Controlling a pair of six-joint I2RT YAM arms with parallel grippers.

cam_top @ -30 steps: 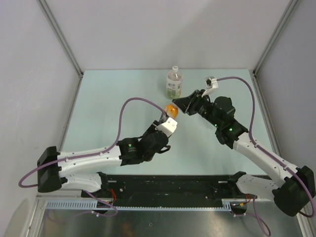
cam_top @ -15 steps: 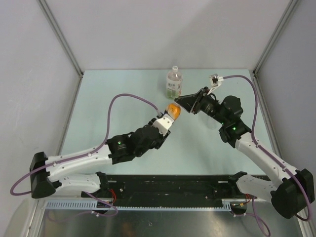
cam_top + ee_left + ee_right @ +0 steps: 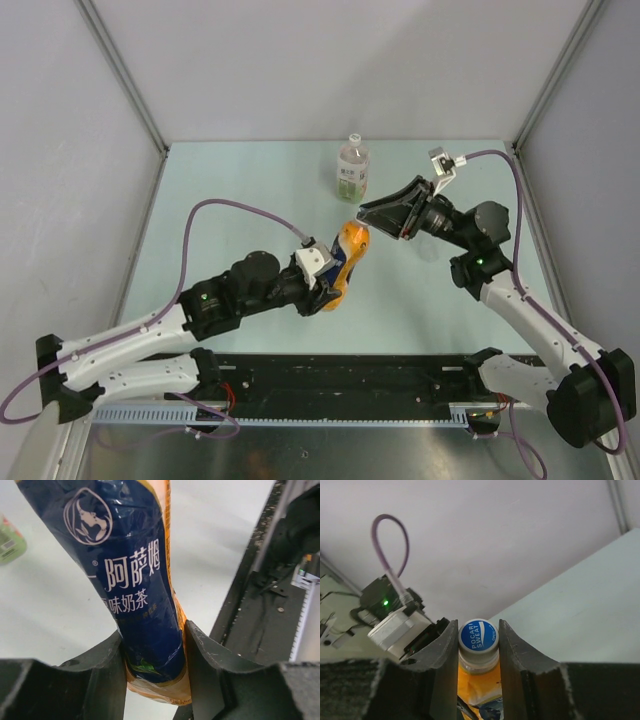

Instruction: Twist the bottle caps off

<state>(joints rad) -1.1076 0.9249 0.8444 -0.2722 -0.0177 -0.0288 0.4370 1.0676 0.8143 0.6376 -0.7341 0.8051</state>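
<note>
1. Worktop (image 3: pixel 230 190): pale green, walled on 3 sides, with both arms bolted at its near edge.
2. Orange bottle (image 3: pixel 347 252): it has a dark blue label and is held tilted above the middle of the worktop. Its neck points toward the right arm.
3. Clear bottle (image 3: pixel 352 170): it stands upright near the far edge, well apart from both arms, and has a green label.
4. Left fingers (image 3: pixel 107 670): clenched on the orange bottle's lower end, 1 on each side.
5. Right fingers (image 3: pixel 445 650): clenched on the blue cap (image 3: pixel 478 635), pressing it from both sides.
6. Blue cap: seated on the orange bottle's neck, with white lettering on top.
7. Whitish cap (image 3: pixel 353 139): seated on the clear bottle's neck.
</note>
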